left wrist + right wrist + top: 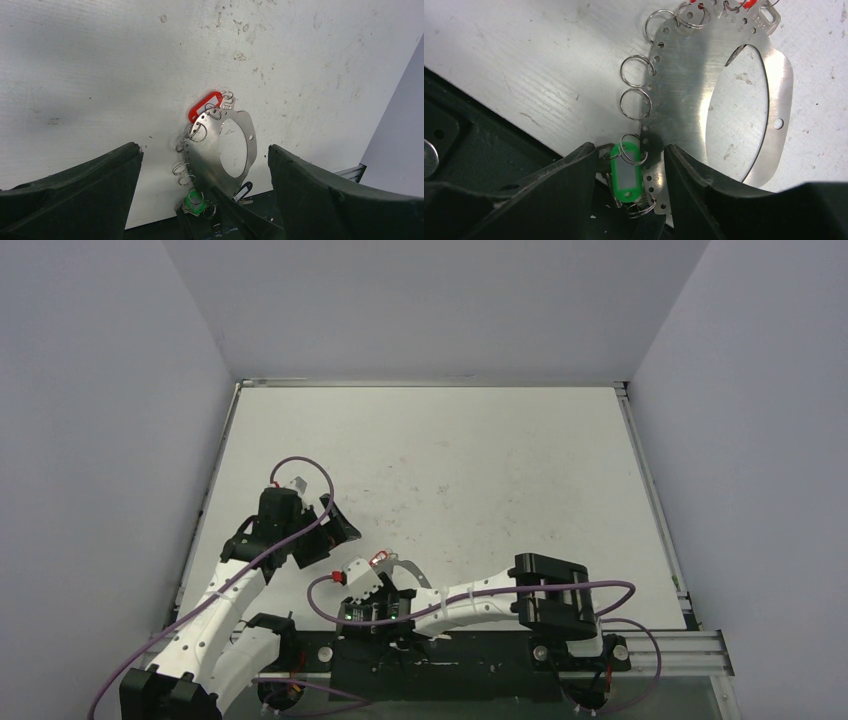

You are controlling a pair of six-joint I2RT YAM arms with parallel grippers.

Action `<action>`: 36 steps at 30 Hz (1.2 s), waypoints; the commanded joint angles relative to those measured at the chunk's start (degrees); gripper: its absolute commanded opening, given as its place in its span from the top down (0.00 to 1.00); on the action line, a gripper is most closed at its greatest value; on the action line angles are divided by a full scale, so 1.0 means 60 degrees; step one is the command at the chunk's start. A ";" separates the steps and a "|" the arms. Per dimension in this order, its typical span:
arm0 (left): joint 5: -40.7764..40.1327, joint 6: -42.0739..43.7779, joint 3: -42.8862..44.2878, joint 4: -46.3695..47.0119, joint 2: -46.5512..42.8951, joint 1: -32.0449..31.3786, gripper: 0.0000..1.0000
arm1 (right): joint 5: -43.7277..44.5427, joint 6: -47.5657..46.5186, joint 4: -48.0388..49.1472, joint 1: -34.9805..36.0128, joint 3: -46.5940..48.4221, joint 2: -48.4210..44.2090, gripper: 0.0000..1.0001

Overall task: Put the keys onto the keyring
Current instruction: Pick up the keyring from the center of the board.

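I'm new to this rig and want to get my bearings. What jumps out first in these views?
The flat metal keyring, a plate with a big oval opening and small holes along its edge, fills the right wrist view. A green tag sits at its near end between the right fingers. A red tag marks the far end in the left wrist view.

Open desk: upper and centre of frame, free passage.
Obstacle: keyring, lower centre, at right tool; left tool just beside.
Edges: walls left, right, far.
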 commanded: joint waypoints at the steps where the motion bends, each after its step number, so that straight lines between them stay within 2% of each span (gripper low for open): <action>1: 0.0117 -0.0033 0.0032 0.0418 -0.0055 0.0039 0.04 | 0.0041 0.0100 0.0218 -0.0057 0.0167 0.0067 0.51; 10: 0.0116 -0.0036 0.0028 0.0440 -0.0024 0.0028 0.04 | -0.0125 -0.0023 0.0255 -0.0073 0.0095 -0.0121 0.67; 19: 0.0124 -0.0025 0.0017 0.0458 0.0043 0.0034 0.04 | -0.0420 -0.0189 0.0637 -0.0175 -0.0270 -0.0540 0.91; 22: 0.0138 -0.0025 0.0018 0.0465 0.0061 0.0040 0.04 | -0.0553 -0.0259 0.0830 -0.0246 -0.0452 -0.0768 0.94; 26: 0.0161 -0.0025 0.0018 0.0485 0.0091 0.0035 0.04 | -0.0890 -0.0397 0.1337 -0.0371 -0.0831 -0.1169 0.91; 28: 0.0175 -0.0022 0.0017 0.0498 0.0108 0.0038 0.04 | -0.0926 -0.0438 0.1498 -0.0410 -0.0997 -0.1399 0.80; 31: 0.0218 -0.0053 -0.0016 0.0509 0.0161 0.0026 0.04 | -0.0874 -0.0437 0.1695 -0.0414 -0.1229 -0.1751 0.57; 33: 0.0261 -0.0128 -0.0071 0.0513 0.0171 0.0022 0.04 | -0.0872 -0.0400 0.1760 -0.0432 -0.1374 -0.1946 0.49; 34: 0.0282 -0.0179 -0.0115 0.0524 0.0173 0.0008 0.04 | -0.0892 -0.0381 0.1781 -0.0445 -0.1433 -0.2015 0.47; 36: 0.0186 -0.0408 -0.0316 0.0595 0.0194 -0.0223 0.05 | -0.1089 -0.0315 0.1770 -0.0513 -0.1547 -0.2108 0.51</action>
